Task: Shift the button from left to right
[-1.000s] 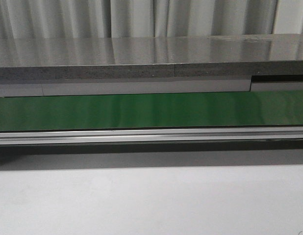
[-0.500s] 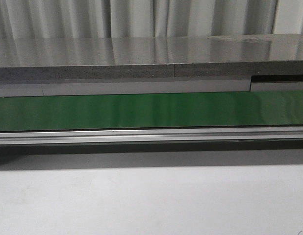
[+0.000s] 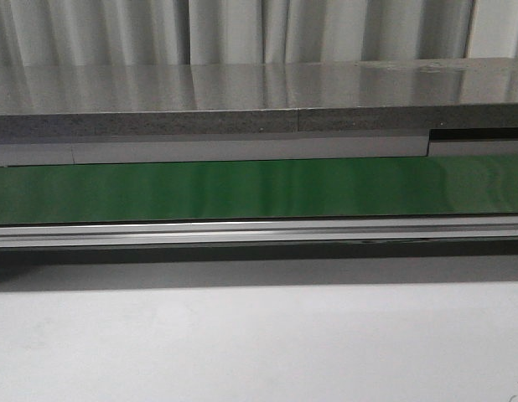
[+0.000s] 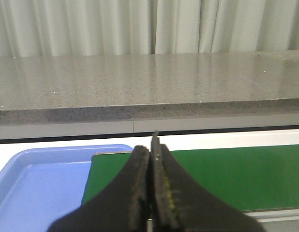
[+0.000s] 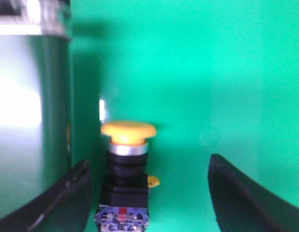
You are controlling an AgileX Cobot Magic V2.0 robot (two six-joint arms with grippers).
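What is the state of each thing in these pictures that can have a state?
button: lying on the green belt, between the right fingers, not gripped
right gripper: open, fingers apart on both sides of the button
left gripper: shut, holding nothing
blue tray: empty in the part that shows

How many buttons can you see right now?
1. The button sits on the green belt between the open right gripper's fingers, nearer one; others may lie out of view.
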